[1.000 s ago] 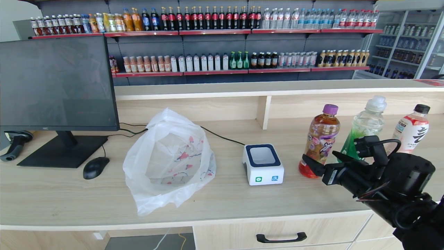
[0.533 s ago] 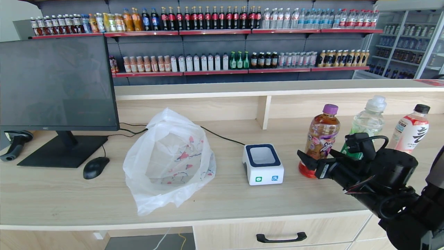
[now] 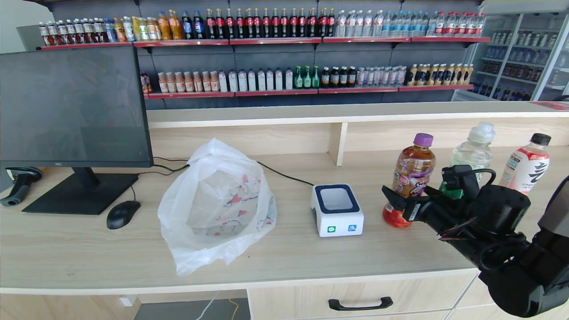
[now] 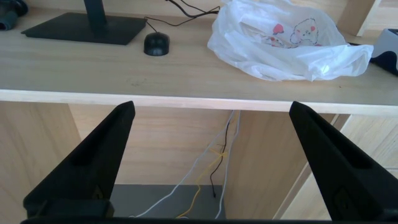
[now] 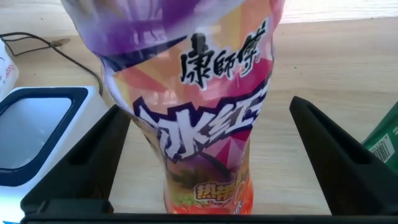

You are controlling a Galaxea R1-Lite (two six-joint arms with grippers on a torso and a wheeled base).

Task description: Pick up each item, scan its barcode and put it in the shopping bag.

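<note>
Amber bottle (image 3: 411,171), purple cap, upright between spread right pincer (image 3: 408,198); left pincer (image 4: 211,107) spread.

Head camera looks forward and down across the counter (image 3: 289,258). Left wrist camera, above counter level, shares the bag (image 4: 280,43); right wrist camera sits close, bottle (image 5: 199,124) between its jaws.

Large Chinese characters, white with dark outlines, across the pink, orange and purple wrap of the purple-capped amber plastic bottle (image 3: 410,180); smaller yellow characters low on the same wrap. One bold black brush character on the white-and-red label of the black-capped white bottle (image 3: 526,166). Two small square icons, green and blue, on the front of the white box scanner (image 3: 336,210). Barcode lines on the green label of the clear bottle (image 3: 473,153). Too small to read: the mark on the lower bezel of the black monitor (image 3: 73,106).
</note>
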